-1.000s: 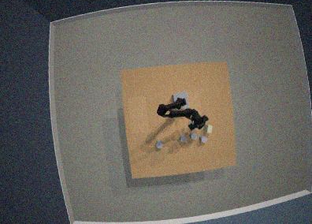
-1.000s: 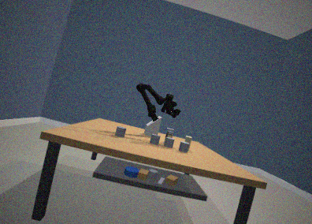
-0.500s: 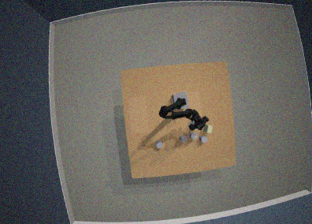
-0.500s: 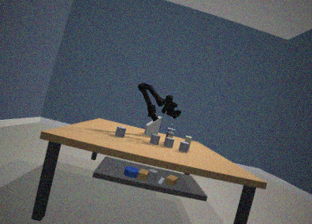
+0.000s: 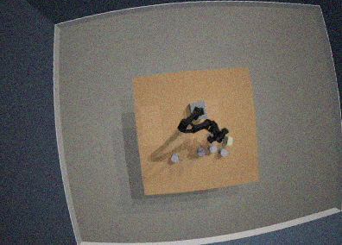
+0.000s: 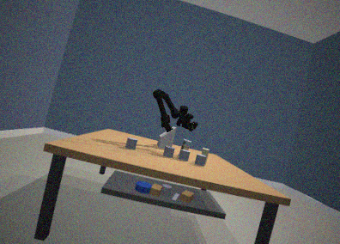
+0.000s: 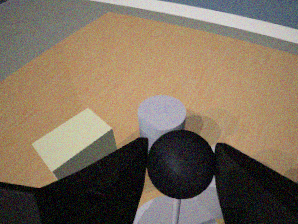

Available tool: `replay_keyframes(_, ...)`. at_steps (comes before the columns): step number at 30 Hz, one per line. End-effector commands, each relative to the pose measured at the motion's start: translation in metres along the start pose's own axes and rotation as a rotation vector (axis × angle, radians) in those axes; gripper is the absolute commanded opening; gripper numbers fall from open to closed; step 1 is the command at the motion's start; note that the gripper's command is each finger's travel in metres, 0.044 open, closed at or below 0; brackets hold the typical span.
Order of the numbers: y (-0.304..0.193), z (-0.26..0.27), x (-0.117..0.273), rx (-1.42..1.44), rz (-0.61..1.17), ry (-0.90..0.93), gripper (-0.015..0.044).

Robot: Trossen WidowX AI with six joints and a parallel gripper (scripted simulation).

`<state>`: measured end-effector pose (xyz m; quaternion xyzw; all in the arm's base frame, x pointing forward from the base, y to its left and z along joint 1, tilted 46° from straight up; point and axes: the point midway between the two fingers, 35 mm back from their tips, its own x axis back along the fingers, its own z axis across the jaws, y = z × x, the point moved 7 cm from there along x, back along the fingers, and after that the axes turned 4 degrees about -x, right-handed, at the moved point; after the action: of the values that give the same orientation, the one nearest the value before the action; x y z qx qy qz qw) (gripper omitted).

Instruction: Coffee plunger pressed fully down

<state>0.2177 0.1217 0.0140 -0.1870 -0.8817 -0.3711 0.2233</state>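
The coffee press [image 7: 156, 212] [image 6: 186, 145] stands on the wooden table; in the wrist view only part of its pale round top shows at the bottom edge. Its round black plunger knob [image 7: 181, 175] sits above that top on a thin rod [image 7: 176, 212], and a short length of the rod shows. My gripper [image 7: 181, 149] is shut on the knob, one dark finger on each side. In the top view the arm hides the press. The knob is too small to make out in the exterior view.
A grey cylinder [image 7: 161, 117] stands just beyond the knob, and a pale yellow block [image 7: 72, 137] [image 5: 230, 141] lies to its left. Other grey cylinders [image 5: 224, 152] [image 5: 201, 152] [image 5: 174, 158] stand close by and farther along the table [image 5: 160, 91]. A low shelf [image 6: 122, 183] below holds small items.
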Motion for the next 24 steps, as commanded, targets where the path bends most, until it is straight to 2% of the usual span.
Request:
replay_keyframes(1,-0.02,0.0,-0.006,0.023,0.053,0.008,0.0114)
replay_keyframes(24,-0.048,-0.005,-0.031,0.027,0.047,0.002,0.0114)
